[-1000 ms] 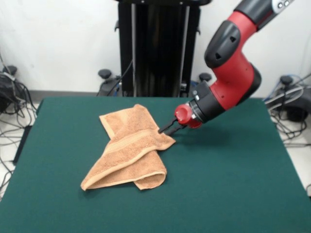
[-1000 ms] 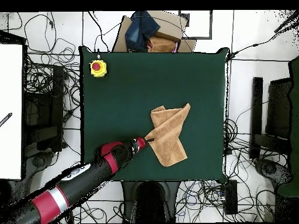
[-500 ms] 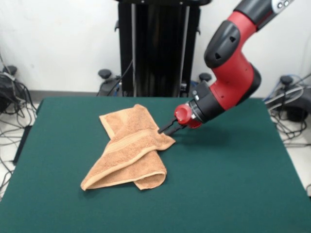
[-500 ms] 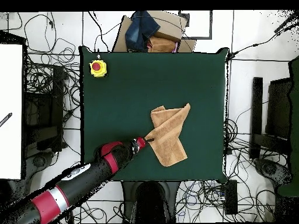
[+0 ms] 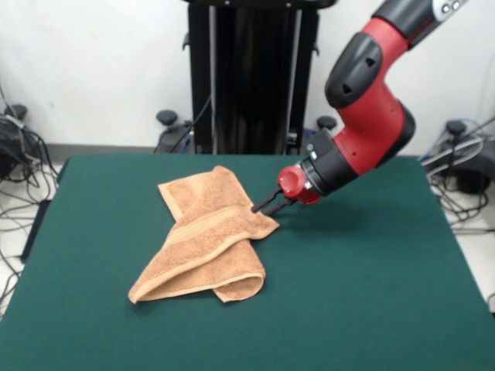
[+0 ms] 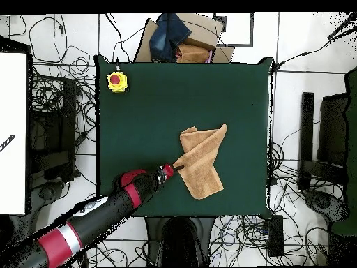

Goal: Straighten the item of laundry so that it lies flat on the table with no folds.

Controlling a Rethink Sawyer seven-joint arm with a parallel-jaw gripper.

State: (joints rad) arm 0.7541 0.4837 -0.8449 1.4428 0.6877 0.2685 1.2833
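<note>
A: Can we read any words or brand names here?

B: No. We see no writing we can read on the towel [image 5: 203, 239], the arm or the bench [image 5: 371, 294].

A: What does the towel look like?

B: It is a soft, fuzzy cloth, light orange-tan. It is not flat. It is folded over itself in a bunch, with one layer lying across another. A paler flat stripe runs across the top layer. One pointed corner sticks out toward the tool [image 5: 265, 205].

A: Where is the towel on the bench?

B: In the front view it lies a bit left of the middle, nearer the far edge than the near edge. From above, the towel [image 6: 201, 159] sits right of the middle, closer to the bottom edge of the bench [image 6: 146, 105].

A: And the tool?

B: It is black, on the end of the red arm, low over the green cloth. Its tips are at the towel's pointed corner. The tips are apart, but we cannot tell if they grip the cloth.

A: Anything else on the bench?

B: A yellow box with a red button [image 6: 116, 81] sits near one corner, well apart from the towel.
</note>
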